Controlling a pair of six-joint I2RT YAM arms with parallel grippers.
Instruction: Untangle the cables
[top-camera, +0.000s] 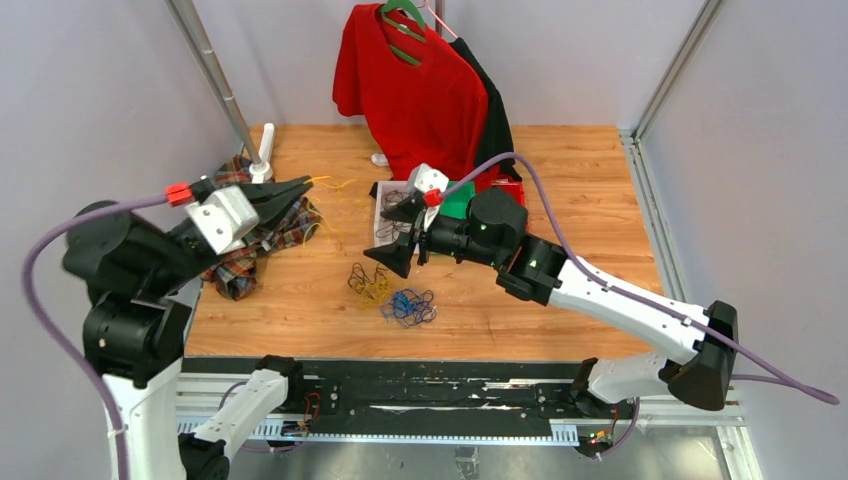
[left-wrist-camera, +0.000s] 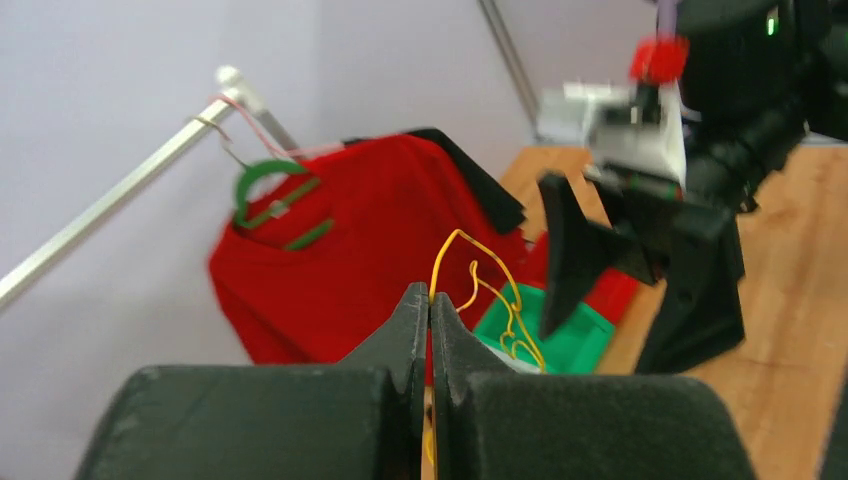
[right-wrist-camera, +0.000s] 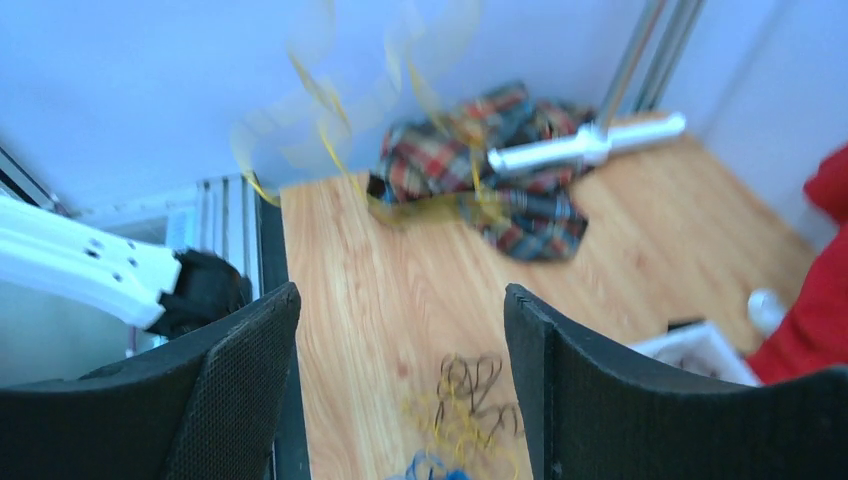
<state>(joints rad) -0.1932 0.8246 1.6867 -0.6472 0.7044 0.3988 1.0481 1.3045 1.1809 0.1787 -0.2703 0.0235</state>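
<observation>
My left gripper (top-camera: 308, 184) is raised at the left, shut on a thin yellow cable (top-camera: 334, 186) that loops out past its tips. The left wrist view shows the jaws (left-wrist-camera: 431, 300) pressed together on that yellow cable (left-wrist-camera: 490, 275). My right gripper (top-camera: 398, 233) hovers open above the table's middle with nothing between its fingers (right-wrist-camera: 402, 297). Below it on the wood lies a black and yellow tangle (top-camera: 367, 282) beside a blue tangle (top-camera: 410, 306). The right wrist view shows the black loops (right-wrist-camera: 475, 378), with the held yellow cable blurred in the air (right-wrist-camera: 325, 95).
A plaid cloth (top-camera: 250, 240) lies at the left under my left arm. A white tray (top-camera: 381, 190) holding dark wires sits behind the right gripper, next to a green box (top-camera: 460, 200). A red shirt (top-camera: 420, 90) hangs at the back.
</observation>
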